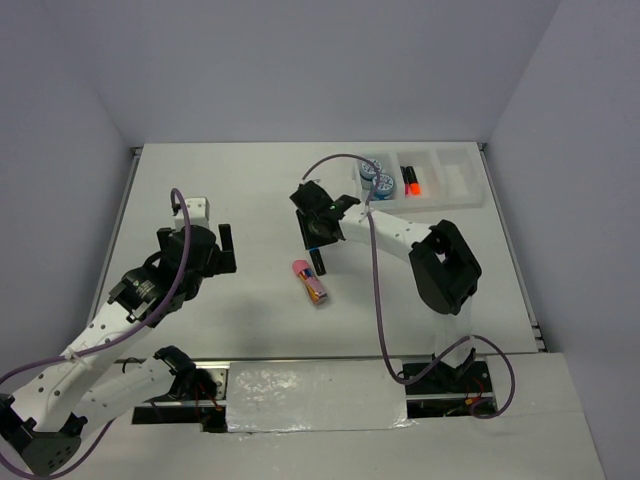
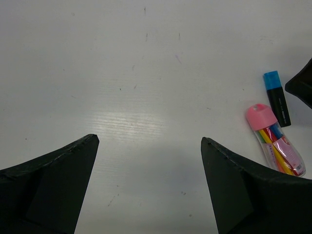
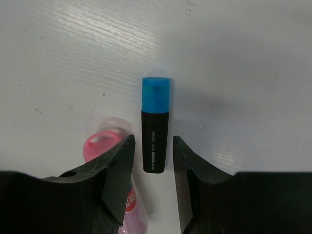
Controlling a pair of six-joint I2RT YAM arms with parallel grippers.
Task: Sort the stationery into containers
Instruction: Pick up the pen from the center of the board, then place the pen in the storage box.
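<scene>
The right hand [image 3: 152,140] straddled the black, blue-capped plastic highlighter [image 3: 155,122] across its long axis, fingers [image 3: 119,170] drawn close; a real pinch was unclear.

pink-capped pen tube [image 3: 113,136] partly hidden behind the right gripper [image 3: 153,140], cut by the lower edge — blue-capped highlighter [image 3: 155,129] mostly covered from above, contact not discernible

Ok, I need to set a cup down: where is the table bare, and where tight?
Bare: the far-left part of the white table, beyond the left arm's fingers. Crowded: mid-table, where the right arm's fingers flank the blue-capped black highlighter beside the pink-capped clear tube of pens; far right, the white plastic tray.
</scene>
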